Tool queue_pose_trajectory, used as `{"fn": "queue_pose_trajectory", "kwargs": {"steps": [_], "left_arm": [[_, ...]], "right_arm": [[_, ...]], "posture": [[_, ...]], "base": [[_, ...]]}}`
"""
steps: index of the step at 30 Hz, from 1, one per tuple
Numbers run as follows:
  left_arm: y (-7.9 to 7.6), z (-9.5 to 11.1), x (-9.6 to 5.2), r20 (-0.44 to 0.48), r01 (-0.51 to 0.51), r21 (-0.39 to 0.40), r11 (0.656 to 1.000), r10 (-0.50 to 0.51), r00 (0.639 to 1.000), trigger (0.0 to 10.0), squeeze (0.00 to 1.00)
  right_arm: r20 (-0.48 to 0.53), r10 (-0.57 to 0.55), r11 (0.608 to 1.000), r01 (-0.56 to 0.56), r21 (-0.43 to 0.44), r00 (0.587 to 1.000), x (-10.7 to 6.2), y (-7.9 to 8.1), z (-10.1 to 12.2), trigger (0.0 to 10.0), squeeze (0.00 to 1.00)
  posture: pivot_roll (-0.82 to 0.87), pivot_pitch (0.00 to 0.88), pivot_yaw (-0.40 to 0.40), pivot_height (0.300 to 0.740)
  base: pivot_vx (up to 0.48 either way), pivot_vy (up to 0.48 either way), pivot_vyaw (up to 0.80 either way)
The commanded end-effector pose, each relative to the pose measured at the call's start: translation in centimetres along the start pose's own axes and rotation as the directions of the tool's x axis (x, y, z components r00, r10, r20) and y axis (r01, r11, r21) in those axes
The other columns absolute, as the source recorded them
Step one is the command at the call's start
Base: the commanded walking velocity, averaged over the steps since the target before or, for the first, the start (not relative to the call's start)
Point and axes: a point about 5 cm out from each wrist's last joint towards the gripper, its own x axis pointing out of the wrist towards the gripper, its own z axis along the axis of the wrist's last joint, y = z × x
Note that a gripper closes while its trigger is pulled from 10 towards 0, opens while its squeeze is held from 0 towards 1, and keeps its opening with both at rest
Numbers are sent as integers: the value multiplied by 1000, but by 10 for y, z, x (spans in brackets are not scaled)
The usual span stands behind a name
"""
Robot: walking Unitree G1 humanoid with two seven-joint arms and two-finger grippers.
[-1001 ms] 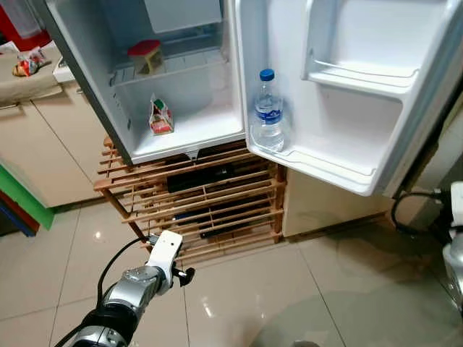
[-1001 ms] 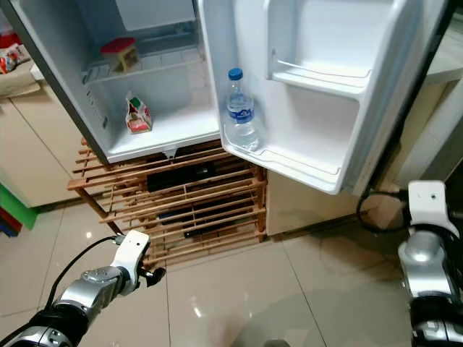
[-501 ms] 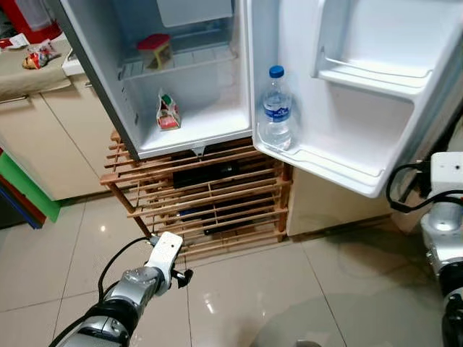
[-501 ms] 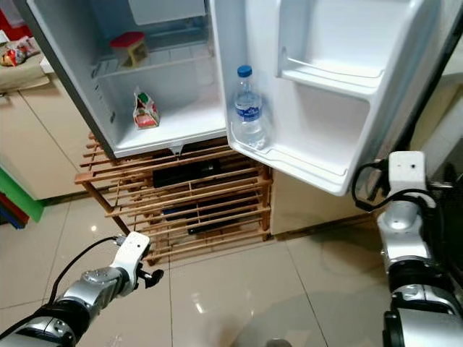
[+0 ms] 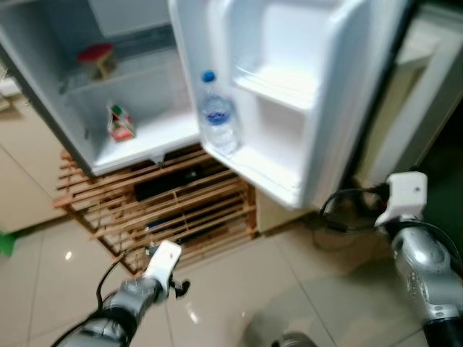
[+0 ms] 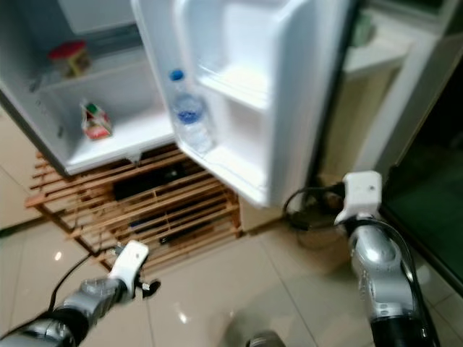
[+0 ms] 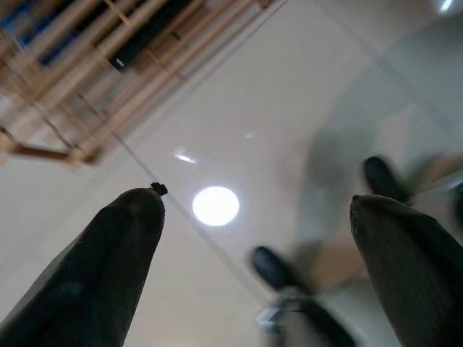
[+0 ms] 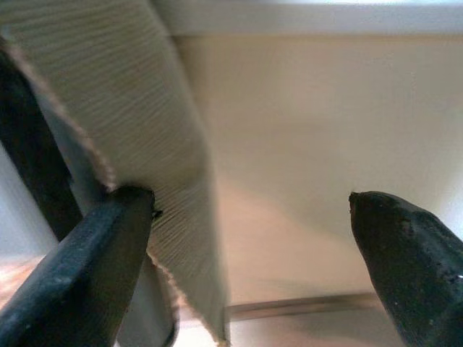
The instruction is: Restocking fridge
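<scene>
Open fridge [image 5: 137, 137] with both pincers hanging low and apart, gripping nothing.

A bottle [image 5: 217, 116] is standing upright in the bottom bin of the door [image 5: 289, 94], toward 12 o'clock. A carton [image 5: 119, 124] is sitting on the fridge floor at 10 o'clock, and a red-topped item [image 5: 98, 58] is resting on the shelf above it. The fridge is sitting on a wooden rack [image 5: 166, 210]. The left pincer [image 7: 253, 217] is hovering over the tile floor [image 7: 239, 130], fingers spread; the right pincer [image 8: 253, 210], fingers spread, is pointing at a cream cabinet [image 8: 289, 144].
</scene>
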Motion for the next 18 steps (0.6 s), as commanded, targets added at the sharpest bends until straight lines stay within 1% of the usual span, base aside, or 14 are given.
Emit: {"fn": "queue_pose_trajectory", "kwargs": {"steps": [1, 4, 5, 7, 8, 9, 10, 11, 12, 13, 14, 16, 17, 18], "left_arm": [[7, -26, -4, -70, -26, -103, 994, 19, 997, 10000, 0], [6, -34, -5, -83, -43, -152, 987, 31, 996, 10000, 0], [6, -34, -5, -83, -43, -152, 987, 31, 996, 10000, 0], [4, -39, -5, -100, -43, -155, 987, 28, 995, 10000, 0], [2, -47, -6, -131, -37, -143, 989, 18, 991, 10000, 0], [0, -57, -7, -163, -39, -133, 990, 17, 986, 10000, 0], [-1, -68, -9, -200, -55, -104, 993, 33, 979, 10000, 0], [-1, -68, -9, -200, -55, -104, 993, 33, 979, 10000, 0], [1, -67, -9, -185, -83, -84, 993, 67, 980, 10000, 0], [1, -67, -9, -185, -83, -84, 993, 67, 980, 10000, 0], [3, -57, -7, -130, -109, -72, 991, 99, 987, 10000, 0], [5, -41, -5, -53, -136, -62, 989, 133, 990, 10000, 0], [5, -41, -5, -53, -136, -62, 989, 133, 990, 10000, 0], [7, -31, -4, -6, -155, -38, 987, 155, 988, 10000, 0]], "right_arm": [[-62, 122, 991, -118, 61, 991, -7, 11, -12, 10000, 0], [-149, 121, 989, -107, 97, 981, -20, 3, -30, 10000, 0], [-149, 121, 989, -107, 97, 981, -20, 3, -30, 10000, 0], [-209, 90, 995, -77, 68, 974, -24, -2, -38, 10000, 0], [-221, 71, 997, -62, 50, 973, -23, -3, -37, 10000, 0], [-219, 40, 999, -35, 24, 975, -20, -5, -35, 10000, 0], [-188, -30, 999, 28, -17, 982, -13, -10, -27, 10000, 0], [-188, -30, 999, 28, -17, 982, -13, -10, -27, 10000, 0], [-129, -119, 992, 114, -49, 984, -5, -17, -17, 10000, 0], [-129, -119, 992, 114, -49, 984, -5, -17, -17, 10000, 0], [-77, -219, 975, 214, -67, 973, 0, -23, -9, 10000, 0], [-28, -325, 945, 323, -57, 945, 4, -30, -3, 10000, 0], [-28, -325, 945, 323, -57, 945, 4, -30, -3, 10000, 0], [-12, -379, 925, 378, -36, 925, 5, -32, -1, 10000, 0]], "posture": [[-180, 0, 128, 740], [-177, 0, 129, 740], [-177, 0, 129, 740], [-177, 0, 129, 740], [-176, 0, 135, 740], [-176, 0, 135, 740], [-176, 0, 135, 740], [-176, 0, 135, 740], [-175, 0, 133, 740], [-175, 0, 133, 740], [-167, 0, 124, 740], [-160, 0, 113, 740], [-160, 0, 113, 740], [-160, 0, 113, 740]], "base": [[0, 0, 0], [0, 0, 0], [0, 0, 0], [0, 0, 0], [0, 0, 0], [0, 0, 0], [0, 0, 0], [0, 0, 0], [0, 0, 0], [0, 0, 0], [0, 0, 0], [0, 0, 0], [0, 0, 0], [0, 0, 0]]}}
